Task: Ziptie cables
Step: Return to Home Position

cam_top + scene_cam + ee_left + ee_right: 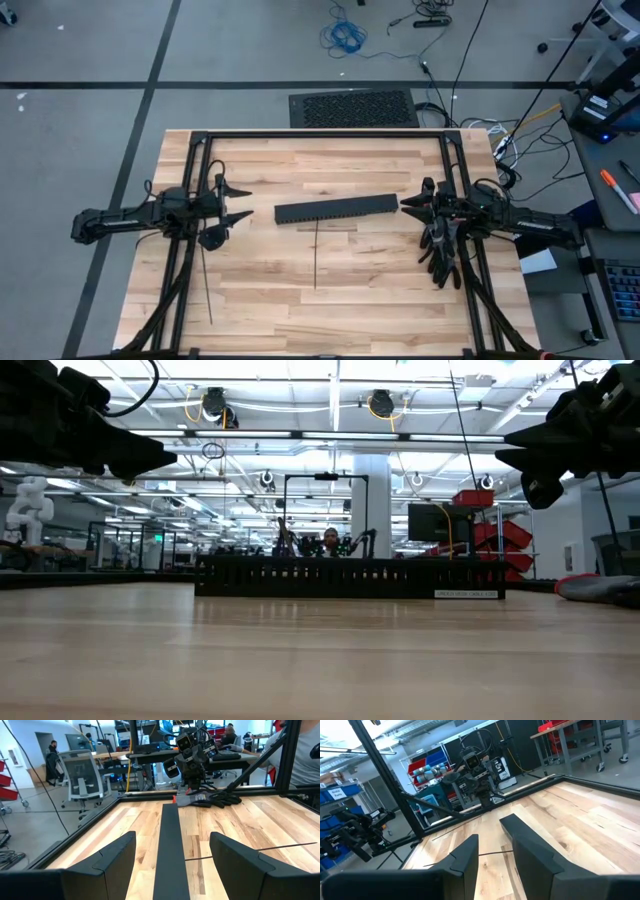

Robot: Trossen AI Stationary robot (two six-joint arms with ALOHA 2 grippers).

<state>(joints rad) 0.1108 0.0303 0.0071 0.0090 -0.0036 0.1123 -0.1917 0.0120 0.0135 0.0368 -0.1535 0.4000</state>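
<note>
Gloves [440, 255], a dark and grey bundle with a red end [212, 798], lie on the wooden table at its right side, beneath my right arm. One thin dark ziptie [315, 255] lies flat near the table's middle, pointing from the near edge toward the far edge. Another ziptie [205, 285] lies near the left arm. My left gripper [243, 202] hovers level above the table's left side, open and with nothing between its fingers [115, 860]. My right gripper [406, 203] hovers level at the right side, facing it, open and with nothing between its fingers [465, 857].
A long black slotted duct [340, 210] lies across the table's middle between the two grippers. Black frame rails [320, 133] run along the table's far, left and right sides. Bare wood lies in front of the duct, toward the near edge.
</note>
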